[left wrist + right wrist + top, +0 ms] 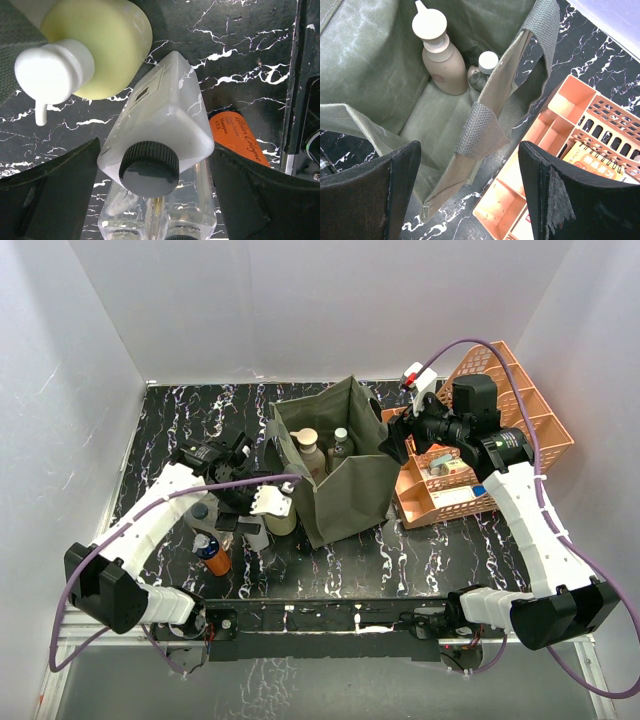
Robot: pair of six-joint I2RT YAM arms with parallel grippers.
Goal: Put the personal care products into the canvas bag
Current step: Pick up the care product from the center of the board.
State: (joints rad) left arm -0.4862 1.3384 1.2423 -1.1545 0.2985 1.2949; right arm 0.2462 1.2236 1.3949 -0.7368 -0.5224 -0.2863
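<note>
The olive canvas bag (345,485) stands open mid-table. Inside it are a tan bottle with a beige cap (441,57) and a clear bottle with a white cap (482,70). My left gripper (155,200) is open, its jaws on either side of a white bottle with a black cap (165,120). Next to that bottle are a pale yellow pump bottle (100,45), a clear bottle (195,210) and an orange bottle (240,137). My right gripper (470,195) is open. Its jaws straddle the bag's right wall and strap handle (480,132) without closing on them.
The orange lattice tray organizer (490,440) with small boxes stands close to the right of the bag. In the top view, the orange bottle (215,558) and a grey bottle with a black cap (200,512) stand left of the bag under my left arm.
</note>
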